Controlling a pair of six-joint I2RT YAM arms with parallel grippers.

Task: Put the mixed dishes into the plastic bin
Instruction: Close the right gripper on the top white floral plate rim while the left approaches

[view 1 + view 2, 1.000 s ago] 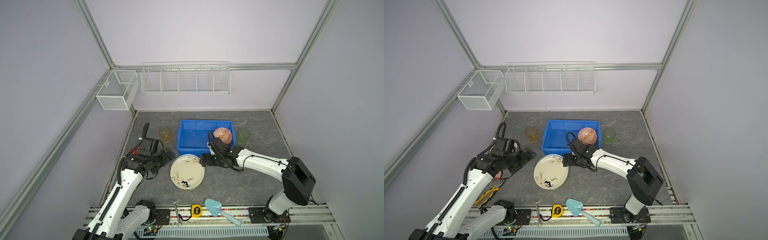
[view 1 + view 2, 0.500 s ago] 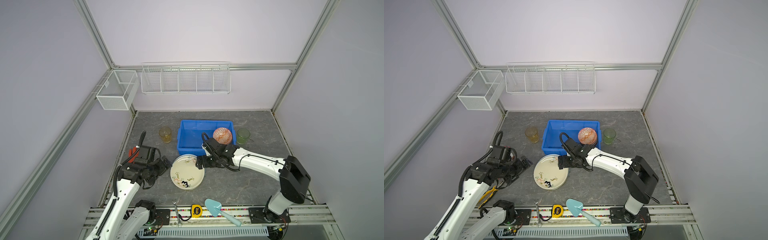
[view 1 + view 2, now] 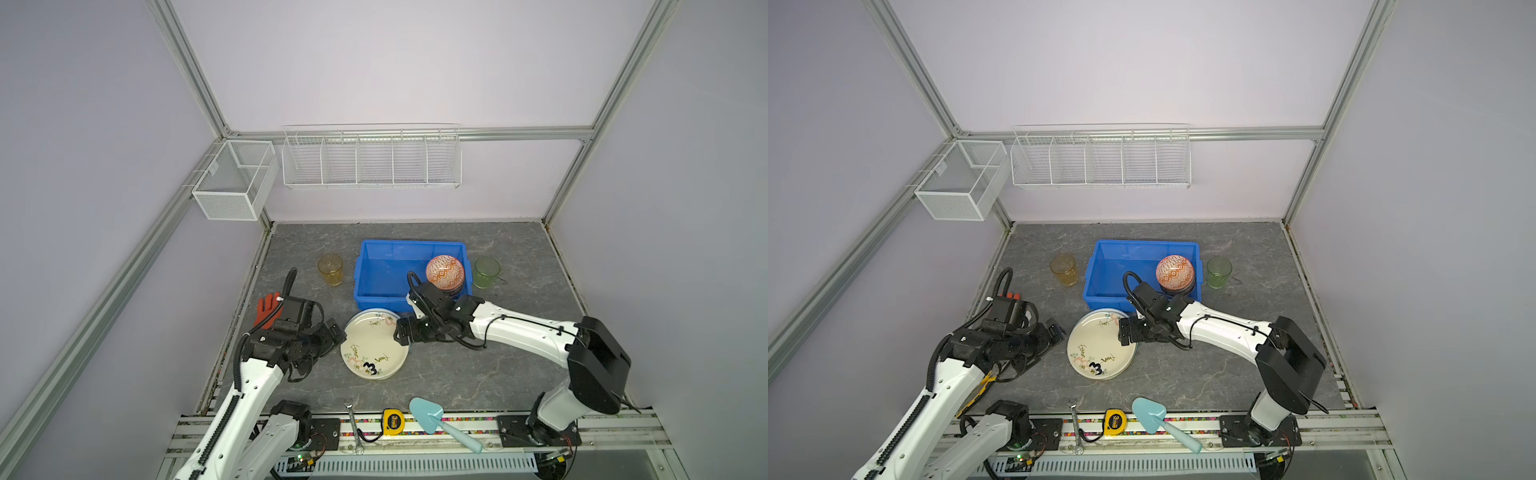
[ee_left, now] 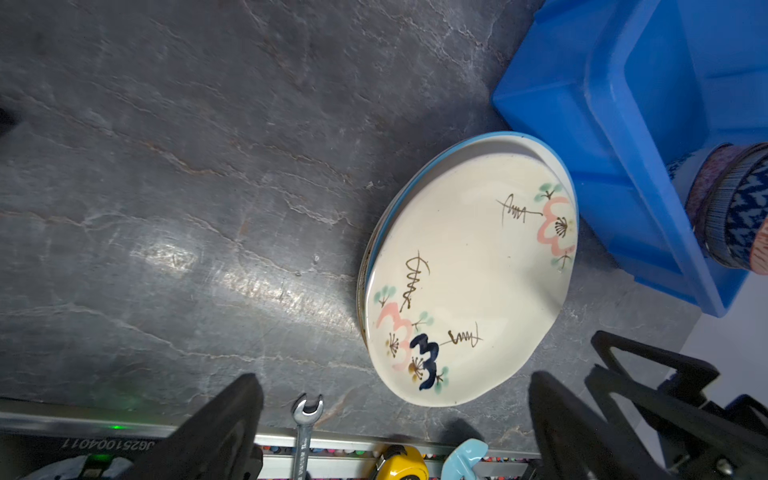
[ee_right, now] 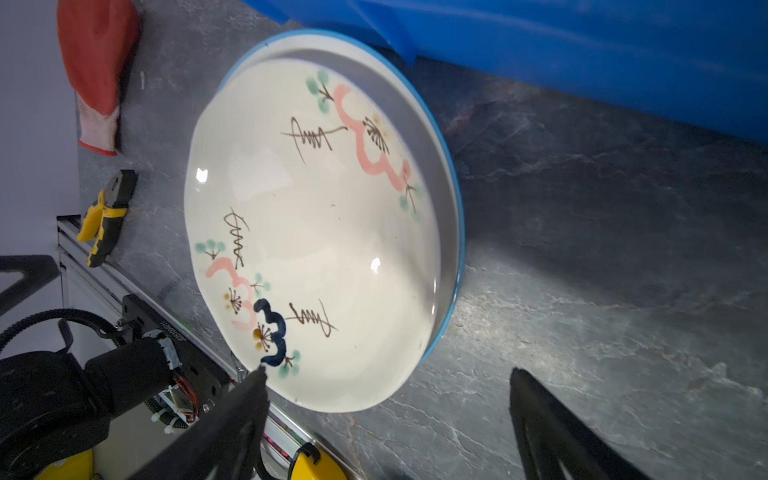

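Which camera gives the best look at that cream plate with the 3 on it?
The right wrist view: the cream plate fills it, painting sharp. The left wrist view shows it smaller; both top views, tiny.

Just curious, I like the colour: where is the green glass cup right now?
In both top views the green glass cup stands on the grey table just right of the blue bin, close to the orange-white bowl.

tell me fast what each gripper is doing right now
Left gripper: open, holding nothing.
Right gripper: open, empty, at the rim of the cream round floral plate.
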